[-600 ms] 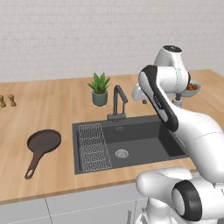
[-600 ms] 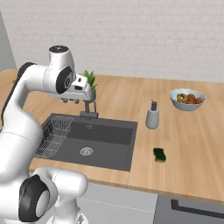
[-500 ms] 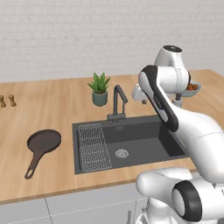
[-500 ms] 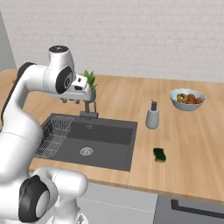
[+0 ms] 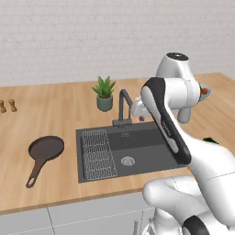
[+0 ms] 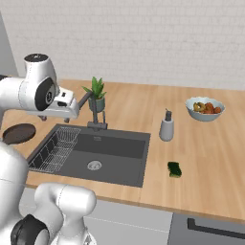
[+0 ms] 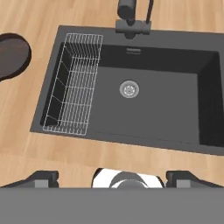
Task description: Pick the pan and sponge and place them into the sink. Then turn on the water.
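Resting on the counter at the left of the frame, the pan point(image 5: 45, 150) lies beside the sink point(image 5: 151, 148); the sponge point(image 6: 174, 169) sits lower right of the basin. My gripper point(image 7: 112, 177) hangs over the sink's near edge, fingers spread wide.

Wooden counter point(image 5: 64, 114) with pan point(image 5: 45, 150), sponge point(image 6: 174, 169), plant point(image 5: 104, 93).

One pan point(image 5: 46, 149), one sponge point(image 6: 174, 169), one sink point(image 5: 151, 137), two shakers point(image 5: 7, 106).

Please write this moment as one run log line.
gripper: open, above sink | pan: counter, sink's rack side | sponge: counter, other side | water: off
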Robot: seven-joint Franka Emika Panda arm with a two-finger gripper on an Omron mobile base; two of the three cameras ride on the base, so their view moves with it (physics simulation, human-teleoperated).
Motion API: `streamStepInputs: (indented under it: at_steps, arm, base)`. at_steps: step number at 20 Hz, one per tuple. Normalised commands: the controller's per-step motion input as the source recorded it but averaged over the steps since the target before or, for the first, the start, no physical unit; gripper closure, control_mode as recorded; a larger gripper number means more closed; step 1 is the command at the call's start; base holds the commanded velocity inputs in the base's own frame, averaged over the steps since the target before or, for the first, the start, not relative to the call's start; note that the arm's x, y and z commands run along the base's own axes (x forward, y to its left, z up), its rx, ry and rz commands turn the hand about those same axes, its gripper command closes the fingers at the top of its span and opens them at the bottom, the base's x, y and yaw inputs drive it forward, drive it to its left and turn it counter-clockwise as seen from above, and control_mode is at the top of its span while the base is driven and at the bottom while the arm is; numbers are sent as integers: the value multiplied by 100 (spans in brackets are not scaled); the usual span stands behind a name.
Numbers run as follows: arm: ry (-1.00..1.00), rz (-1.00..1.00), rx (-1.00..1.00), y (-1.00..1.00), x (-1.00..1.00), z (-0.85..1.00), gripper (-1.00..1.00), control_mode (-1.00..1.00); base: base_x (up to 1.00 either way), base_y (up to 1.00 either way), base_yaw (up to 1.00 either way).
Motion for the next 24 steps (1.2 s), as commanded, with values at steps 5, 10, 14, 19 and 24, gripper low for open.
streamStepInputs:
  at_steps: [5, 10, 14, 19, 24]
  arm:
    - [0, 0, 7, 83, -75, -32, -100, -100]
    - [0, 0, 5, 79, -37, -45, -100, -100]
    - [0, 0, 1, 69, -7, -35, -100, -100]
    - [0, 0, 0, 77, 0, -31, -100, -100]
    - [0, 0, 0, 63, 0, -18, -100, -100]
  base:
    - [0, 0, 0]
    - [0, 0, 0]
    - [0, 0, 0]
    - [0, 0, 0]
    - [0, 0, 0]
